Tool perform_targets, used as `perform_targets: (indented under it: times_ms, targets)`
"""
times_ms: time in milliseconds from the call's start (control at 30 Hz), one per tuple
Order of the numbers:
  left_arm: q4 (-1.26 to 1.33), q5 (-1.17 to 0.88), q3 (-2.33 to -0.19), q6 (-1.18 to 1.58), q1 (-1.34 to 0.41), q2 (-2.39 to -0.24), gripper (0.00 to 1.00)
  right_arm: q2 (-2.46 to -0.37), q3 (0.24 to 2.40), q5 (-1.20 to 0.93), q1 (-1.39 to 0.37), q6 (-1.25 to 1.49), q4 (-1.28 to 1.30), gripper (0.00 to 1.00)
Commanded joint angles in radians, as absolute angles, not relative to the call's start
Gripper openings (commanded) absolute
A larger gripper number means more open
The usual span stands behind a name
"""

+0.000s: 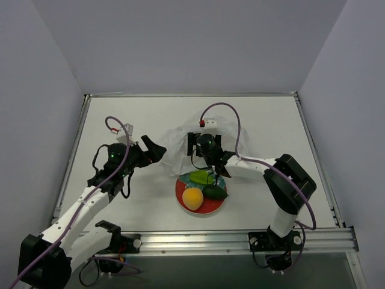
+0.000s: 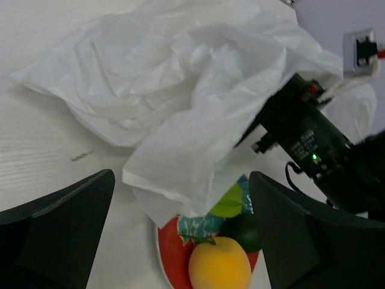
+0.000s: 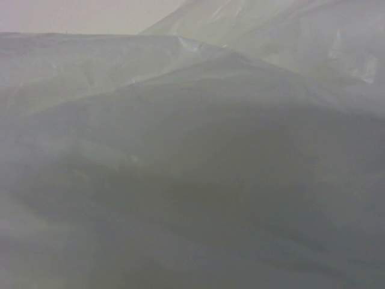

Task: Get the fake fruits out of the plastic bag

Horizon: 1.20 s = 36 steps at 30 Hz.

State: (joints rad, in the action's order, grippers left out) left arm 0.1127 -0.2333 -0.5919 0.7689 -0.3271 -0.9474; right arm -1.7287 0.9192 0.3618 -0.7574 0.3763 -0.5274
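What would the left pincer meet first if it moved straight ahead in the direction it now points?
Most likely the plastic bag: its wrinkled film hangs straight ahead of the open left pincer. The plate lies lower and beyond, though depth is hard to judge.

Plate (image 2: 171,253) rim under plastic bag (image 2: 180,90) film

Round red plate (image 1: 212,208) with a teal pattern sits on the white table (image 1: 120,114), near-centre and close to the metal rail (image 1: 198,239) along the near edge, with plain pale walls (image 1: 180,42) on three sides.
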Motion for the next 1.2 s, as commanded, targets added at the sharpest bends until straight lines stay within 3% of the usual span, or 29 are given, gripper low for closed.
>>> perform_targets:
  times_ms: [0, 67, 333, 700, 833, 867, 933, 1000, 1033, 1067, 1167]
  targets:
    - [0.012, -0.279, -0.589, 0.698, -0.385, -0.891, 0.93, -1.747, 0.966, 0.394, -0.730, 0.368, -0.509, 0.84]
    - [0.011, -0.270, -0.586, 0.692, -0.408, -0.888, 0.98, -1.767, 0.979, 0.327, -0.703, 0.368, -0.517, 0.85]
    - [0.049, -0.212, -0.656, 0.652, -0.472, -1.017, 0.94, -1.862, 1.020, 0.152, -0.644, 0.299, -0.581, 0.85]
    - [0.077, -0.170, -0.813, 0.607, -0.522, -1.190, 0.95, -1.982, 1.104, 0.133, -0.606, 0.233, -0.629, 0.81]
    - [0.045, -0.144, -0.850, 0.594, -0.525, -1.236, 1.00, -1.985, 1.095, 0.152, -0.604, 0.227, -0.679, 0.64]
    - [0.044, -0.135, -0.851, 0.592, -0.523, -1.245, 0.92, -1.977, 1.091, 0.152, -0.604, 0.229, -0.690, 0.59]
    - [0.070, -0.124, -0.851, 0.595, -0.525, -1.276, 0.87, -1.964, 1.082, 0.144, -0.604, 0.230, -0.719, 0.40]
    - [0.095, -0.121, -0.862, 0.597, -0.525, -1.313, 0.84, -1.939, 1.059, 0.135, -0.606, 0.230, -0.744, 0.29]
    - [0.104, -0.118, -0.865, 0.595, -0.525, -1.328, 0.83, -1.928, 1.051, 0.135, -0.606, 0.233, -0.747, 0.17]
    - [0.110, -0.114, -0.876, 0.595, -0.526, -1.339, 0.81, -1.899, 1.025, 0.135, -0.606, 0.247, -0.753, 0.15]
    - [0.149, -0.072, -0.880, 0.601, -0.532, -1.367, 0.62, -1.833, 0.971, 0.104, -0.614, 0.261, -0.772, 0.14]
